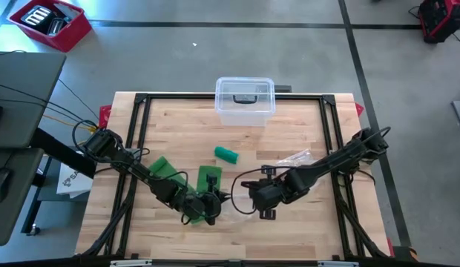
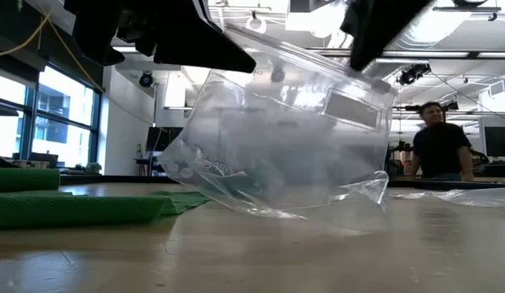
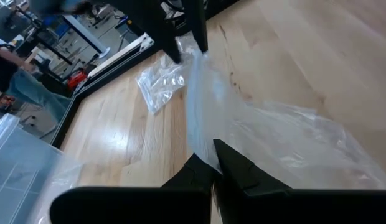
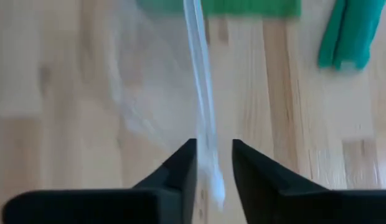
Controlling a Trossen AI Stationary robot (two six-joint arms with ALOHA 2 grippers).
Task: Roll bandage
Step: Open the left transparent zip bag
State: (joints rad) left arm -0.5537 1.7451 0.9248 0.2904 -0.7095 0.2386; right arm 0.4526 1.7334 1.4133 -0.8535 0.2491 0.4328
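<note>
A clear zip bag stands tilted near the table's front, its bottom on the wood. My left gripper is shut on one end of its top edge. My right gripper points down over the other end. It is open, with the zip strip running between its fingers. A rolled green bandage lies at mid table. Flat green bandage strips lie on the wood just beyond my left gripper. My right gripper is to its right. My left gripper pinches the bag's top edge between its two fingers, at the end nearer the table's left. The fingers slant down from the left. The bag hangs tilted from them, with its bottom on the table. My right gripper's fingers stand on either side of the zip strip. The strip lies close to one finger; whether it touches, I cannot tell.
A second clear bag lies right of centre. A clear lidded box stands at the far edge. A red bin sits on the floor at far left. A person stands in the room behind the table.
</note>
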